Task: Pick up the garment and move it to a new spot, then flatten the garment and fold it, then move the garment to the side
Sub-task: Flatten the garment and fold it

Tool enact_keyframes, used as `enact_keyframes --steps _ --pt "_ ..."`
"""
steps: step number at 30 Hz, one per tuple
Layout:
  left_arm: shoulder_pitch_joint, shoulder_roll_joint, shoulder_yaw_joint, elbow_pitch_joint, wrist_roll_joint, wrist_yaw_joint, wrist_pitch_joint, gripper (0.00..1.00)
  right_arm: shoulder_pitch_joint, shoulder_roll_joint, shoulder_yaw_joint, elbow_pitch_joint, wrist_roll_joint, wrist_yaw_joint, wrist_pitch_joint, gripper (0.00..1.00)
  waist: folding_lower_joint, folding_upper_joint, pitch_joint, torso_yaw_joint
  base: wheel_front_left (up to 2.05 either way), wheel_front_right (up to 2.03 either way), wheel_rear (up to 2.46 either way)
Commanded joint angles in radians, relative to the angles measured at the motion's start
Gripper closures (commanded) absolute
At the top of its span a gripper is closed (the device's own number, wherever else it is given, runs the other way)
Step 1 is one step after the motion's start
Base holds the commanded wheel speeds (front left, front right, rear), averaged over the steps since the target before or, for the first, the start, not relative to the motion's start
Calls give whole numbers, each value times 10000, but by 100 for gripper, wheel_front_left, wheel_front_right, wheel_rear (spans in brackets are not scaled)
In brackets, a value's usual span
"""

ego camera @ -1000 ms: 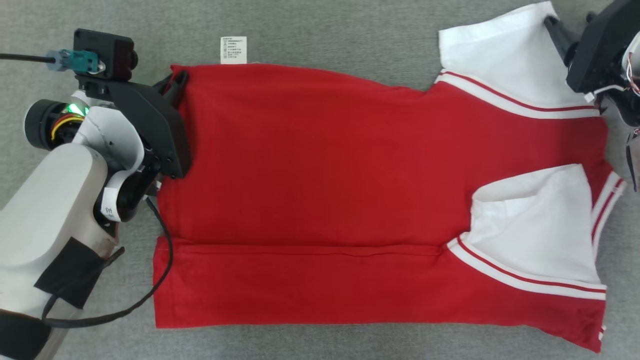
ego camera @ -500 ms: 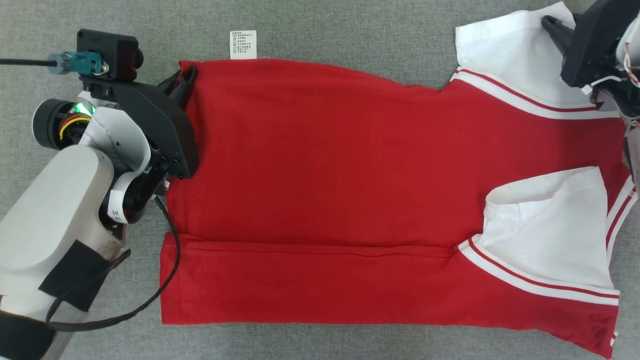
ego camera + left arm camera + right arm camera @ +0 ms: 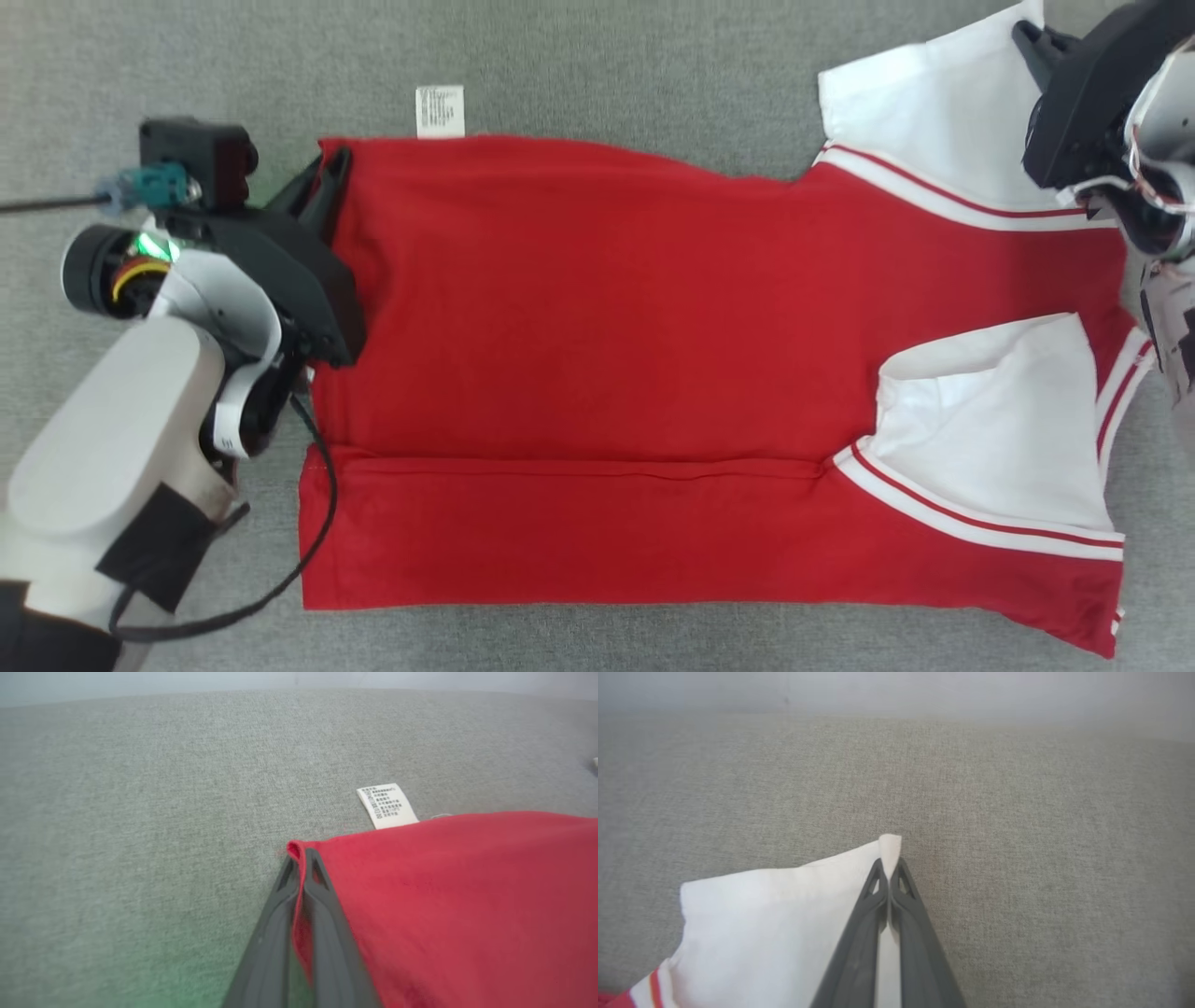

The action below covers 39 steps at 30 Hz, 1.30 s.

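Shirt (image 3: 597,308): bright red all over the body.
Far sleeve (image 3: 924,121): white, with a white band and a thin red line where it meets the red.
Near sleeve (image 3: 990,439): white too, with the same white band and thin red line.
Tag (image 3: 439,111): white with tiny dark writing.
Table top (image 3: 597,56): grey and a bit speckled.
Left gripper (image 3: 302,861): dark grey.
Right gripper (image 3: 889,870): dark grey.
Left arm (image 3: 103,448): white, with black tape (image 3: 154,551), a small green light (image 3: 149,246) and a blue-green plug (image 3: 163,182).
Cable (image 3: 313,546): black.
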Motion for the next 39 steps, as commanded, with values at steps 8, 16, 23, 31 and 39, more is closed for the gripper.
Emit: enact_keyframes --steps 8,16,23,31,39 --pt "884 32 -234 44 649 36 -1541 100 1354 -720 417 -1629 761 -26 -1249 100 -2 -3 -958 -104 0 0 0" --pt "1627 11 -393 89 912 213 -2439 100 3048 -1292 447 -3485 1408 -26 -1669 100 -2 -3 -1520 -215 0 0 0" --pt "2228 60 -525 -290 1168 209 -3410 100 4678 -1553 -89 -5083 1615 -26 -1964 100 -2 -3 -1805 -243 0 0 0" --pt "2021 117 -493 -374 1766 253 -4292 100 6230 -1220 -1087 -6225 1290 -26 -2157 100 -2 -3 -2031 -408 0 0 0" --pt "1714 -39 -300 155 2611 429 -4532 100 6455 -948 -1164 -6419 1052 -26 -2504 100 -2 -3 -1906 -619 0 0 0"
